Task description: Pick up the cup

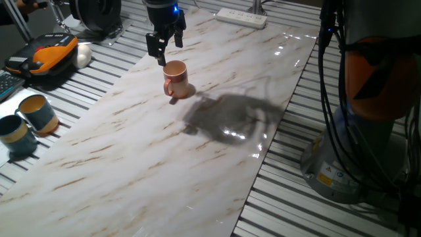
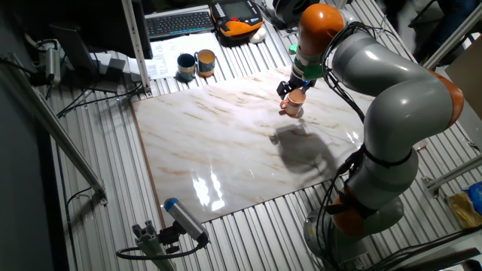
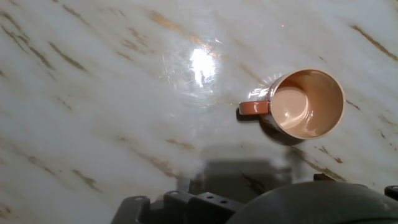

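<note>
One salmon-orange cup (image 1: 176,78) stands upright on the marble table (image 1: 151,158), mouth up, at upper centre of one fixed view. In the hand view it sits at right, handle (image 3: 254,107) pointing left in the frame. Two teal mugs (image 1: 26,123) stand at the left edge. The gripper (image 1: 165,45) hangs well above the cup, fingers parted, holding and touching nothing.
</note>
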`<action>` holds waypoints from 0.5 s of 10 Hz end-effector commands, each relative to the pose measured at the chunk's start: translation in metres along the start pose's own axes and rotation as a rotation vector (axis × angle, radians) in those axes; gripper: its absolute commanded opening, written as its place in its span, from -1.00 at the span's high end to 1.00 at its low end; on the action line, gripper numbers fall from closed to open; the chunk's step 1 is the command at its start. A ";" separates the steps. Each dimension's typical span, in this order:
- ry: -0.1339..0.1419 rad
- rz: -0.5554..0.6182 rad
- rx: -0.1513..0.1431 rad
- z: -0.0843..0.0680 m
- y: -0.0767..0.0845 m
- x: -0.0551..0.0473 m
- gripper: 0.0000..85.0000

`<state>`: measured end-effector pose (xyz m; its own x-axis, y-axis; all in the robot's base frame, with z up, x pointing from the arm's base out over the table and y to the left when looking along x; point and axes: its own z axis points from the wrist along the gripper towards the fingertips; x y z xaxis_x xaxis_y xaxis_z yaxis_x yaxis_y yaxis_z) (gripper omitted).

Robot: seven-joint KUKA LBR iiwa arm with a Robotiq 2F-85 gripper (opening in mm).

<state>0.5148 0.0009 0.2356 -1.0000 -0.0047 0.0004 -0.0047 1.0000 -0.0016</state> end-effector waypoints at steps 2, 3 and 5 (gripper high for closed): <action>0.051 -0.013 0.011 -0.003 -0.002 -0.001 1.00; 0.055 -0.016 0.011 -0.005 -0.004 -0.003 1.00; 0.055 -0.018 0.016 -0.010 -0.006 -0.006 1.00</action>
<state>0.5204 -0.0053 0.2452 -0.9982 -0.0219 0.0549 -0.0229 0.9996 -0.0168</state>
